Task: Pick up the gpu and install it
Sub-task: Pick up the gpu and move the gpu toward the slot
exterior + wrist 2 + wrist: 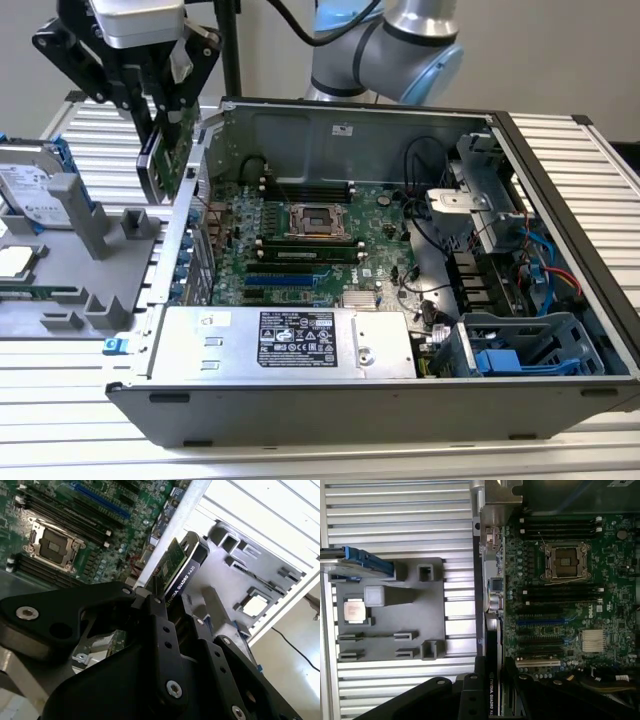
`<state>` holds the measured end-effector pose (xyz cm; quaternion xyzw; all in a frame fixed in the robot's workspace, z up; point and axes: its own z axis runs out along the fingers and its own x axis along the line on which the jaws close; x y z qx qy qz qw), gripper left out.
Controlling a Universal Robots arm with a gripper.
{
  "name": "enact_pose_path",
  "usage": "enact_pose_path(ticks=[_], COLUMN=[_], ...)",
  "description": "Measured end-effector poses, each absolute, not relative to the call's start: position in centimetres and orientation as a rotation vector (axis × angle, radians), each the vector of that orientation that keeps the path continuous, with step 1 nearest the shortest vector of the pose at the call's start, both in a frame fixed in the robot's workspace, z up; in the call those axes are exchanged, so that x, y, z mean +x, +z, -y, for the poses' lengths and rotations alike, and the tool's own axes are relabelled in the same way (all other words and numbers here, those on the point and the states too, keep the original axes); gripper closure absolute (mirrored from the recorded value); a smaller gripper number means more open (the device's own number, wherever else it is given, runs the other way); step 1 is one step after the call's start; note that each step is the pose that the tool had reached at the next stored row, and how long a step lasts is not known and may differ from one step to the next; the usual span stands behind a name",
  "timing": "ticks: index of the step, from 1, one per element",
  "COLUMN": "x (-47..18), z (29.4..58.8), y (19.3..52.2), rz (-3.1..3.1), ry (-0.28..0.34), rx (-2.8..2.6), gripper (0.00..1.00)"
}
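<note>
My gripper [170,95] is shut on the gpu [163,160], a thin card with a green board on one face and a black cover on the other. It hangs upright in the air above the open computer case's wall [190,200] on the exterior view's left, just outside the motherboard [300,250]. In the second wrist view the gpu [180,565] sticks out past my black fingers [159,615], over the case edge. In the first wrist view the gpu [491,695] is seen edge-on between the fingers, beside the motherboard's expansion slots [540,622].
A grey parts holder [90,260] on the exterior view's left carries a hard drive [30,190] and a processor chip [15,262]. Inside the case sit a power supply [290,340], memory sticks [300,245], a processor socket [318,220], cables and drive cages [520,345].
</note>
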<state>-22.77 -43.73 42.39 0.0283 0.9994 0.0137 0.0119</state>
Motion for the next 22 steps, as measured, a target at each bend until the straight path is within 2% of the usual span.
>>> enact_pose_path(ticks=[22], x=[-19.4], z=[43.6], y=[42.4], rz=[-3.117], ry=[0.041], rx=[0.088], gripper=[1.00])
